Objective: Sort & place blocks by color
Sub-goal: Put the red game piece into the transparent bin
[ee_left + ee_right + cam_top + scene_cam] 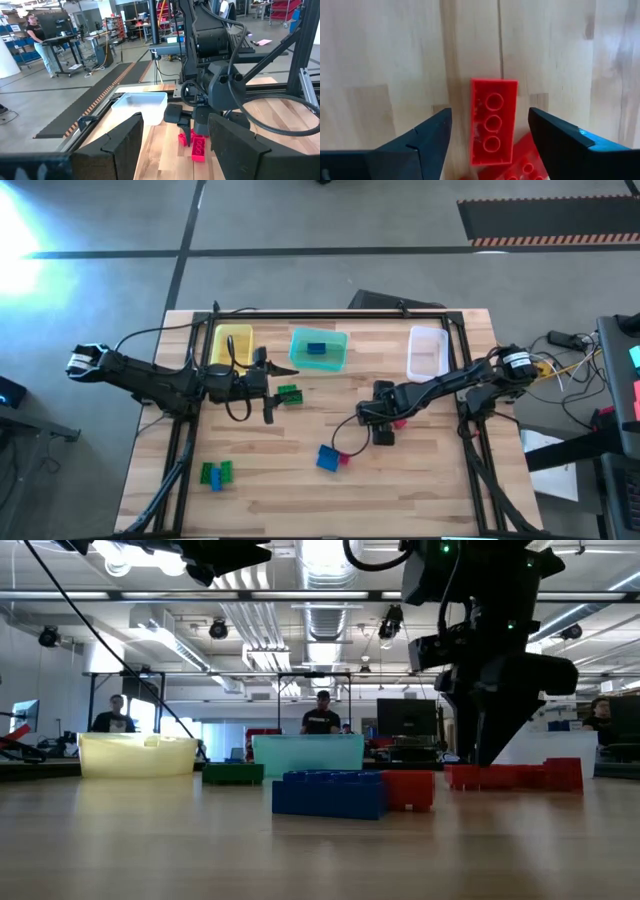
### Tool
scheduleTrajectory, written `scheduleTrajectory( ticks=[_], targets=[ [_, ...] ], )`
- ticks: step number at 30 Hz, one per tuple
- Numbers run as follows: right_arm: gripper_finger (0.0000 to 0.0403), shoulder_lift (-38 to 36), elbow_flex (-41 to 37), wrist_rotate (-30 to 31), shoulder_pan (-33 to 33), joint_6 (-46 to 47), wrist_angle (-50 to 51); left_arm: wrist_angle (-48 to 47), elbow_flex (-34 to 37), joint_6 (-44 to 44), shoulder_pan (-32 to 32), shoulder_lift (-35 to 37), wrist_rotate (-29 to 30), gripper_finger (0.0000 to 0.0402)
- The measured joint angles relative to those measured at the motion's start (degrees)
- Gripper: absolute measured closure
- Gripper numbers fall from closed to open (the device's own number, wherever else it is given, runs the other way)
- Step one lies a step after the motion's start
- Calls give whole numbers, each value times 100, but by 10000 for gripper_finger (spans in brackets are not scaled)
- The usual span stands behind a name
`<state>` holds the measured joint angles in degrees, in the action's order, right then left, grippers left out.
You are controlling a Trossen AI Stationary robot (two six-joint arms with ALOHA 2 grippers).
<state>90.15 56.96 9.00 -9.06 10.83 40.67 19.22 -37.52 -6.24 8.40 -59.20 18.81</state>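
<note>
Fingers of the right gripper [490,132] stand wide apart, 1 on each side of a small red plastic toy brick [492,122] turned upside down with 3 round tubes showing, and touch neither of its long sides; nothing is held. That brick lies flat on the wooden table [430,470], right of centre, with a second red piece [520,167] tucked partly under its near end. The straddling pose reads as the set-up for a pinch across the brick's narrow width, probably to carry it to the clear rectangular bin [428,352] at the table's far right edge.

Left gripper [268,385] hovers with its fingers well open and empty, near a small green brick [290,393] in front and to the right of the translucent yellow bin [232,345] at the far left edge.

The teal bin [318,350] at the middle of the far edge already holds 1 blue block [316,349], so blue seems assigned there. Elsewhere, a blue brick [327,457] touching a small red one [343,458] rests near the table's centre, toward the near edge, and a green-and-blue cluster [215,473] sits toward the near left corner. Most blocks lie outside the bins, so the sort looks early.
</note>
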Motion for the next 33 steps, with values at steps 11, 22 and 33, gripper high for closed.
scheduleTrajectory(
  ticks=[11,22,33],
  targets=[
    [224,130,-200,113,47,-26,-460,-1,15,-1,0,0,0,194],
    [300,125,-220,141,48,42,-534,-3,24,-4,-2,0,0,194],
    [300,41,913,517,546,490,851,-18,35,-4,0,-2,0,194]
  ],
)
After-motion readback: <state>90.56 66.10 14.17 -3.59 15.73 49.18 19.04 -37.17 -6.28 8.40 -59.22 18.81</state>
